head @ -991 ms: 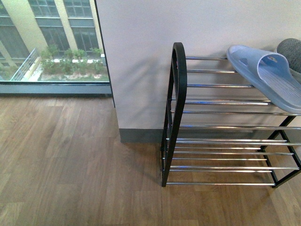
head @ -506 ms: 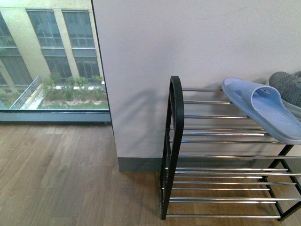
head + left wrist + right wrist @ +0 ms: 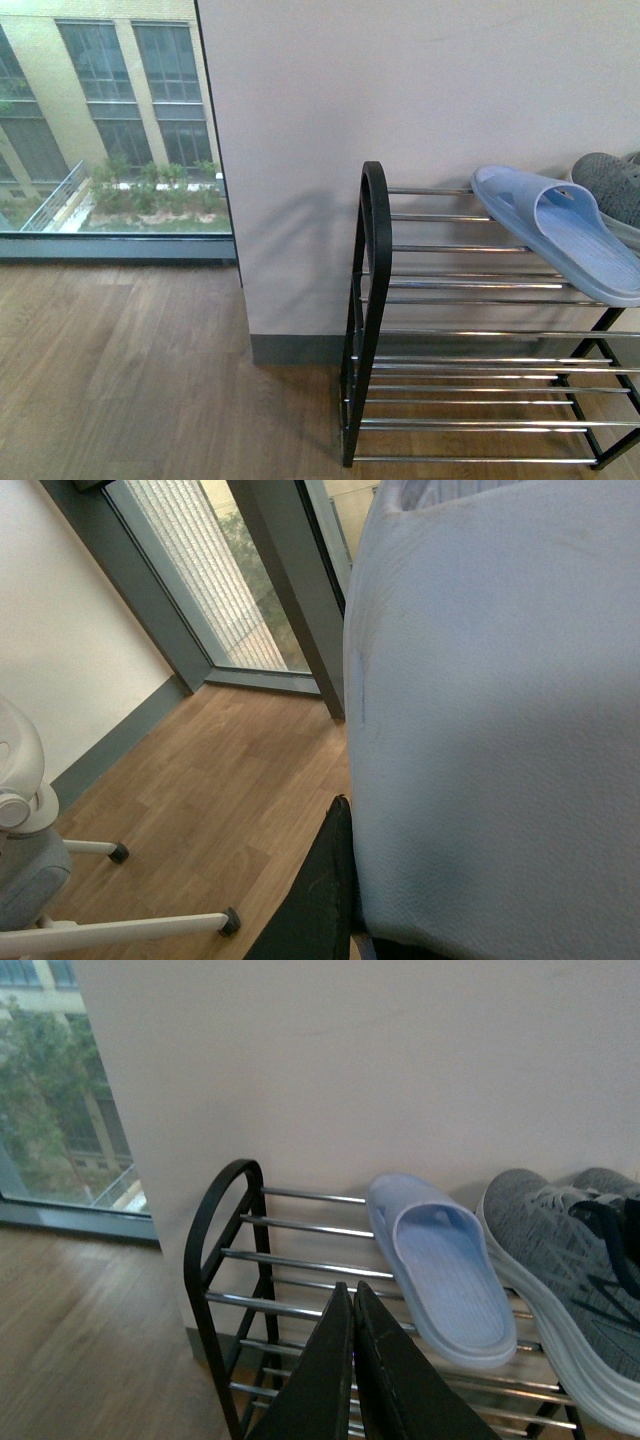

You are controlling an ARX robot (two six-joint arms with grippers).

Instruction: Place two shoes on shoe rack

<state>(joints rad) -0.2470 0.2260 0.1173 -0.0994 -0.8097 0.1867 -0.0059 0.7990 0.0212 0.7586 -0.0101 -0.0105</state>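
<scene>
Front view: shoe rack (image 3: pixel 372 300) against the white wall (image 3: pixel 400 100), blue slipper (image 3: pixel 560 235) on its top bars, grey sneaker toe (image 3: pixel 608 185) just beyond at frame edge, neither arm visible. Left wrist view: left tool (image 3: pixel 315 900) only a dark finger sliver beside a large pale-blue surface (image 3: pixel 500 730), state impossible to tell. Right wrist view: right tool (image 3: pixel 352 1360) fingers pressed together holding nothing, in front of rack; two shoes (image 3: pixel 570 1260) side by side on top tier just beside slipper.
</scene>
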